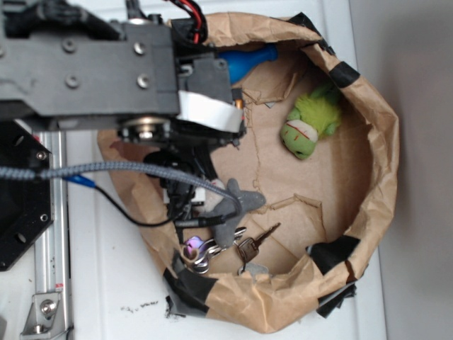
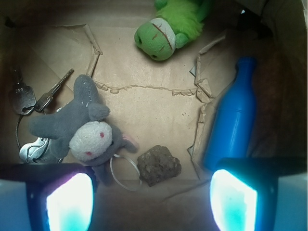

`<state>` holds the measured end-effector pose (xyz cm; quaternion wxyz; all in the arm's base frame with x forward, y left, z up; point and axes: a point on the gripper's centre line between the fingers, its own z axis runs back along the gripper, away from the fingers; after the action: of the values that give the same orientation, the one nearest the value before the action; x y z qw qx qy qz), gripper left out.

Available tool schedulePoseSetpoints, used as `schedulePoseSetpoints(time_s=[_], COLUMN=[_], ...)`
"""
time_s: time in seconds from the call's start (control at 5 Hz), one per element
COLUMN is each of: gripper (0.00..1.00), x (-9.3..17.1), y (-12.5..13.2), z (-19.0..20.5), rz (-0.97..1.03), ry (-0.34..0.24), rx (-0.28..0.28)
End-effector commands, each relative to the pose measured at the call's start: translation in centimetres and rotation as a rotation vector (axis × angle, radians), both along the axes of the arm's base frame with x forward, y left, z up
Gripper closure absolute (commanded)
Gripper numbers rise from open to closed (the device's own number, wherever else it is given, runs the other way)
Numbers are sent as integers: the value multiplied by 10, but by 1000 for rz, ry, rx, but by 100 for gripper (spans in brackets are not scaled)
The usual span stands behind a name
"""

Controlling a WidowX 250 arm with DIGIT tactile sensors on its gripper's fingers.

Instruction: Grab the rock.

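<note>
Wrist view, looking down into a brown paper container with a creased, torn paper floor (image 2: 144, 106). At the far left lie keys (image 2: 29, 98) on a ring, one key with a dark head and a second pointing up and to the right. Just to their right lies a grey plush toy (image 2: 77, 127) with a white face and pink eyes, overlapping a silver key fob at its lower left. A thin wire ring (image 2: 126, 175) lies between the toy and the rock, touching both. The rock (image 2: 159, 165), a rough, pitted brownish-grey lump, rests on the paper floor at lower centre, between the two gripper fingers but farther in than their tips, touching neither. At top centre lies a green plush toy (image 2: 166, 31) with a pale face, well apart from the rock. At the right a blue plastic bottle (image 2: 233, 118) lies along the container wall, its base partly behind the right finger. The gripper (image 2: 151, 202) is spread wide and holds nothing; its fingers (image 2: 70, 202) glow pale blue at the bottom corners.

Exterior view: the black robot arm (image 1: 106, 64) reaches from the left over the brown paper container (image 1: 375, 149), which stands on a white desk (image 1: 106, 283). The arm hides the gripper and the rock here.
</note>
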<state>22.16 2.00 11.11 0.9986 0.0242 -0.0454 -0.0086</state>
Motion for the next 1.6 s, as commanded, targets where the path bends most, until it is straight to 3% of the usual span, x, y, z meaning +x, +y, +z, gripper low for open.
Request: schedulePoseSetpoints(time_s=[0.0,0.2,0.8,1.0,1.4], gripper=[0,0,0,0,0], x=[-15,-17,-9,-6,3], y=[13,10,5,16,38], z=[-38,-42,-67,-93,-94], rz=[-245,-309,-330,-319,-233], ry=[-74,-47,-17,-8,-37], rx=[16,-23,-10,39,77])
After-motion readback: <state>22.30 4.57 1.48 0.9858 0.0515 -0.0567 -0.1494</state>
